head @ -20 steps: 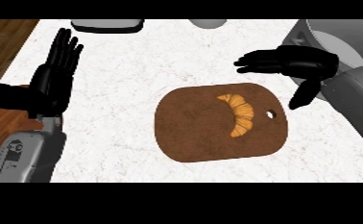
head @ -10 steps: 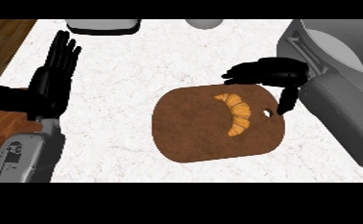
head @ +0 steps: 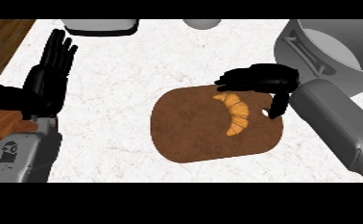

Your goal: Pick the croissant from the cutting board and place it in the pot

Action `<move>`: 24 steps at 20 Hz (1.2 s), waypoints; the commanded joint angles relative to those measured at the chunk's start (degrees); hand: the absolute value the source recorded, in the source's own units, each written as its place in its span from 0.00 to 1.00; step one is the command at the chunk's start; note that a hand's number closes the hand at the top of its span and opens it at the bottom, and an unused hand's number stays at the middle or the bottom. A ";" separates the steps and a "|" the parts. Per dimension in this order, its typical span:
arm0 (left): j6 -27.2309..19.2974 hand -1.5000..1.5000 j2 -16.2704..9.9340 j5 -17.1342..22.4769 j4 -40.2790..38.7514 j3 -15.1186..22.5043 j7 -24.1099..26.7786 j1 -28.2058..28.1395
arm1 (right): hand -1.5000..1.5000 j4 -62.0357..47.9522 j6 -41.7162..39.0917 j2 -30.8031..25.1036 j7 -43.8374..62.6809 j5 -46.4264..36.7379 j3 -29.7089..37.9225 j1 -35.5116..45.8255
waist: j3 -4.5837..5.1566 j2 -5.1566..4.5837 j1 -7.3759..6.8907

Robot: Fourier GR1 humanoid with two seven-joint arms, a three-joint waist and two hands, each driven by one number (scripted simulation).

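Observation:
A golden croissant lies on the right part of a brown oval cutting board. My right hand hovers over the board's far right edge, fingers reaching left past the croissant's top end and thumb pointing down at its right side. The croissant sits in the gap, not held. The grey pot stands at the right, partly cut off by the view's edge and by my right forearm. My left hand rests open at the left, fingers up.
A grey appliance and a pale round object sit at the counter's far edge. Wood floor shows at the left beyond the counter's edge. White speckled counter lies between the board and my left hand.
My right hand has moved left and down from beside the pot to the board's far right edge, now over the croissant's top end. The left hand has stayed still.

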State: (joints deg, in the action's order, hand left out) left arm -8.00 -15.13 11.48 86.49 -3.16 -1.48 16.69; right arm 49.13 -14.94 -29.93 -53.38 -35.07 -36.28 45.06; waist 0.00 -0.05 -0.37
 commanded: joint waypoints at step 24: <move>1.05 0.50 2.43 -3.05 -1.41 -1.89 0.38 0.82 | 1.00 -11.73 9.77 15.57 -9.95 -17.82 3.78 -3.91 | -0.02 -0.17 0.04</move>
State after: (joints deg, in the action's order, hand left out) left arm -7.39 -12.41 8.71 87.17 -4.37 -2.29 16.60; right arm 37.75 -8.04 -16.40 -57.30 -52.64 -32.09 43.50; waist 0.56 0.43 -0.49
